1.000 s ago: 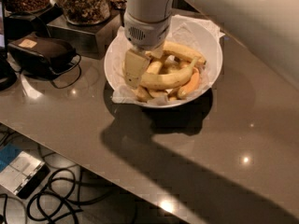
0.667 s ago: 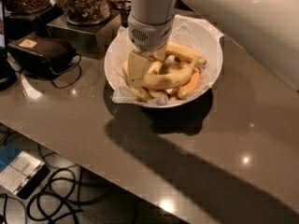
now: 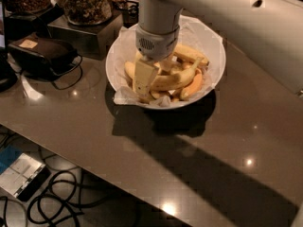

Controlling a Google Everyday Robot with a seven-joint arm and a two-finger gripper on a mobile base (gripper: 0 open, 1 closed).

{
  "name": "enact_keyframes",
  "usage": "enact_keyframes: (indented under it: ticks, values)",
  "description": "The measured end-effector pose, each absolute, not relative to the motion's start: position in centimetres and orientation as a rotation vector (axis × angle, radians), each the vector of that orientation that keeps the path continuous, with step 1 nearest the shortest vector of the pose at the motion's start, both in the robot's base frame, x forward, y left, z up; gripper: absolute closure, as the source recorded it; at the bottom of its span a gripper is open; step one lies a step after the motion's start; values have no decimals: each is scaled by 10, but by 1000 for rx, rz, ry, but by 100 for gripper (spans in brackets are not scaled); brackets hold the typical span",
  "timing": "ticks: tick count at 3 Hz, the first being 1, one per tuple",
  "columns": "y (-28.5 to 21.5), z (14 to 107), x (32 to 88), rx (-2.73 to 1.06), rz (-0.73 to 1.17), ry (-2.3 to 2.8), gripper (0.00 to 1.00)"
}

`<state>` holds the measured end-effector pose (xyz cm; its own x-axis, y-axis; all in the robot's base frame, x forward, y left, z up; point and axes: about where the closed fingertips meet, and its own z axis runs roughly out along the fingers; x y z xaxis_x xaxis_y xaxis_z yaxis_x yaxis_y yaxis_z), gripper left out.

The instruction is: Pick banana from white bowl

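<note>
Shifted a little toward the view's right since a second ago, the grey wrist [image 3: 157,34] now stands over the middle of the white bowl [image 3: 218,56], while the tool [image 3: 143,82] stays low among the fruit in the bowl's left part. The tool is partly spread, not pressed together.

The banana [image 3: 177,78] lies just to the view's right of the tool, close against it. Its curved body runs away from the tool to a slim stem pointing at the far right rim. Beyond it, farther from the tool, lies a dark-tipped banana [image 3: 191,54]. On the front side sits an orange-tinted banana [image 3: 192,87].

The bowl's rim rings the tool, nearest on the left and front, where crumpled paper [image 3: 124,96] hangs over the edge. In front of the tool and to its right the table [image 3: 236,141] lies open and dark with the arm's shadow, and its front edge runs slantwise across the view.

Behind and left of the tool a metal stand [image 3: 83,32] bearing a glass jar [image 3: 85,4] sits just beside the bowl. A dark box [image 3: 41,55] with a cable lies farther left, well apart. The white arm [image 3: 236,27] spans the space above and to the right of the tool. Past the table's edge, cables [image 3: 57,205] and a flat device [image 3: 21,174] lie on the floor.
</note>
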<state>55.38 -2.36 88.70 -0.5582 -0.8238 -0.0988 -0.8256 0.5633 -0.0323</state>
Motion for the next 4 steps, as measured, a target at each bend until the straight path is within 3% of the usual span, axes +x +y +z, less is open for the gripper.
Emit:
enact_keyframes:
  ticks: [1,2,4]
  values:
    - [-26,874,545,-1437,62,2714,32]
    - [-22,874,549,-1428,65,2695,50]
    - [-22,874,550,-1428,65,2694,97]
